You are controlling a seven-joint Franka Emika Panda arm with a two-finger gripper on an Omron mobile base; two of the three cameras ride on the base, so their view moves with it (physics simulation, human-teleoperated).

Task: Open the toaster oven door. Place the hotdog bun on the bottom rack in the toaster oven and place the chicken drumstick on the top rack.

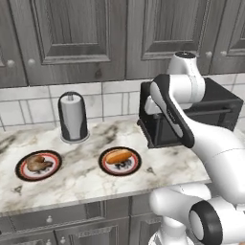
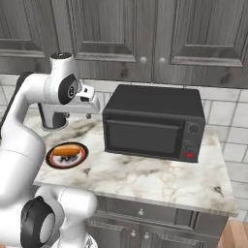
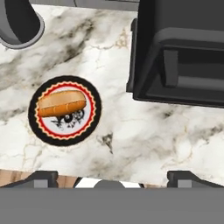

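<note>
Toaster oven door [image 2: 143,138]: shut flush against the toaster oven [image 2: 155,101]. Its bar handle [image 2: 143,125] runs along the upper edge, and the hinge is at the bottom. The oven sits on the bench [image 2: 145,179], towards the back wall.

Step in hand, as I judge it: opening the door.
- Bring the pincer [image 3: 116,177] round to the front of the oven.
- Set its jaws across the bar near its middle and close firmly.
- Pull out and down in an arc about the lower hinge. A straight pull risks dragging the whole box over the marble.
- Let the door come fully down, so that both racks are reachable afterwards.

Pincer: jaws spread wide, holding nothing. In the hand view it looks down on bare bench, off the oven's left front corner. The door and its handle lie to its right, near but not touching. You need to go sideways and turn the wrist before any grasp.

Hotdog bun [image 3: 61,103]: on its red-rimmed plate [image 3: 89,127], on the other side of the pincer from the oven.

Chicken drumstick [image 1: 38,162]: on a second plate further left, beyond the paper towel holder [image 1: 72,117].
</note>
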